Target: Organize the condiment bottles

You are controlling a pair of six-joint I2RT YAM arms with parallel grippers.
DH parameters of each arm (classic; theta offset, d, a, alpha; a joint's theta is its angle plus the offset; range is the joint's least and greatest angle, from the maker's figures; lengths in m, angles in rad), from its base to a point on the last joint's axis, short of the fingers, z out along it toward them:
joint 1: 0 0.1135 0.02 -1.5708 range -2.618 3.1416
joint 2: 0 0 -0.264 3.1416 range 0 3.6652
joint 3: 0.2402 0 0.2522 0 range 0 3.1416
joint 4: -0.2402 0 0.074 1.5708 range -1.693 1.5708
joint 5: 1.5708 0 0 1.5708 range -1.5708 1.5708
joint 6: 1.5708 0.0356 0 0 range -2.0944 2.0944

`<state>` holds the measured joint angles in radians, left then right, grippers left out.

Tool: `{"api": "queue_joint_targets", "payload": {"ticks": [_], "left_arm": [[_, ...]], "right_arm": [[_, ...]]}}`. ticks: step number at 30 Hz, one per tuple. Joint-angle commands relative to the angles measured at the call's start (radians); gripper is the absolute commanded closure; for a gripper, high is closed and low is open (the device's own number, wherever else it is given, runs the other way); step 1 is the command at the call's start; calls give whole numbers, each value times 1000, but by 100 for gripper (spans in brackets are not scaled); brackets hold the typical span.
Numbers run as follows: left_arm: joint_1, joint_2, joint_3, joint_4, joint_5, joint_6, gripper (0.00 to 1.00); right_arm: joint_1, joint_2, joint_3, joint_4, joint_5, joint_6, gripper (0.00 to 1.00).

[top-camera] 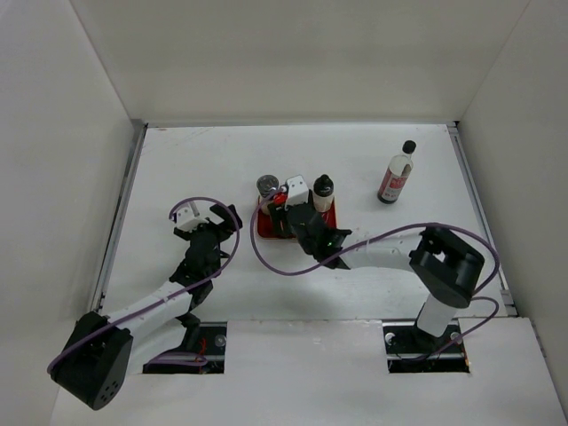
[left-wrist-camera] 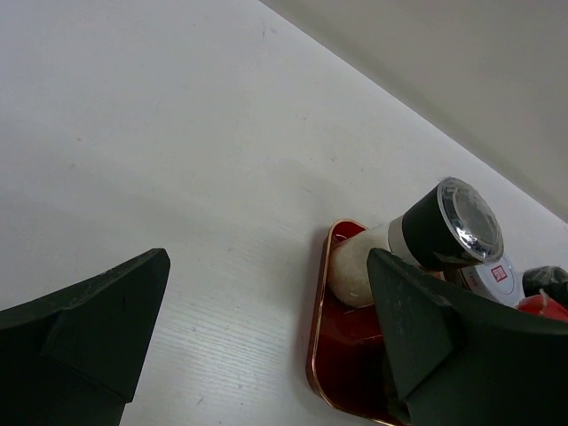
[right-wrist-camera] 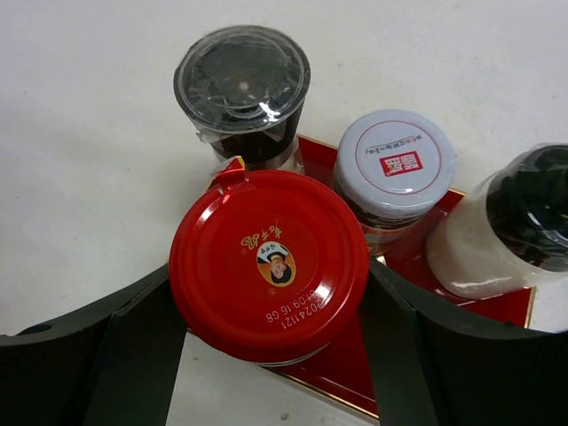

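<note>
My right gripper (top-camera: 286, 215) (right-wrist-camera: 271, 306) is shut on the red-capped brown bottle (right-wrist-camera: 269, 264), its fingers pressed to both sides, over the near left edge of the red tray (right-wrist-camera: 497, 306). The grey-lidded shaker (right-wrist-camera: 241, 89) stands at the tray's far left corner, the white-lidded shaker (right-wrist-camera: 394, 164) beside it, and the white black-capped bottle (right-wrist-camera: 510, 226) to the right. The tall clear black-capped bottle (top-camera: 397, 173) stands alone on the table at the far right. My left gripper (top-camera: 224, 217) (left-wrist-camera: 266, 266) is open and empty, left of the tray (left-wrist-camera: 346, 346).
White walls enclose the table on the left, back and right. A metal rail (top-camera: 120, 213) runs along the left edge. The right arm's purple cable (top-camera: 266, 257) loops over the table in front of the tray.
</note>
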<state>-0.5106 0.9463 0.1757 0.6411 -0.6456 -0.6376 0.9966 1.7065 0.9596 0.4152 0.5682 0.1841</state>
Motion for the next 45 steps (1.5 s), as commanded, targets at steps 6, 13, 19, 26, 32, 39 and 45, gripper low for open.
{"api": "queue_joint_targets", "payload": {"ticks": [6, 13, 19, 26, 32, 39, 45], "left_arm": [[-2, 14, 8, 51, 23, -16, 4], [-4, 6, 8, 51, 29, -17, 4], [5, 0, 5, 43, 29, -19, 4], [-7, 16, 13, 46, 34, -20, 4], [-1, -6, 7, 43, 40, -22, 4], [-10, 31, 16, 49, 43, -22, 4], [-9, 35, 18, 51, 44, -24, 4]], "right_arm": [[10, 33, 62, 224, 59, 21, 39], [10, -31, 33, 198, 67, 40, 8], [4, -263, -41, 120, 47, 28, 1], [-267, -513, -12, -85, 125, 26, 60], [-546, -501, 146, -329, 168, -34, 16], [-704, -401, 237, -443, 44, -29, 0], [-767, -323, 246, -466, -45, 0, 2]]}}
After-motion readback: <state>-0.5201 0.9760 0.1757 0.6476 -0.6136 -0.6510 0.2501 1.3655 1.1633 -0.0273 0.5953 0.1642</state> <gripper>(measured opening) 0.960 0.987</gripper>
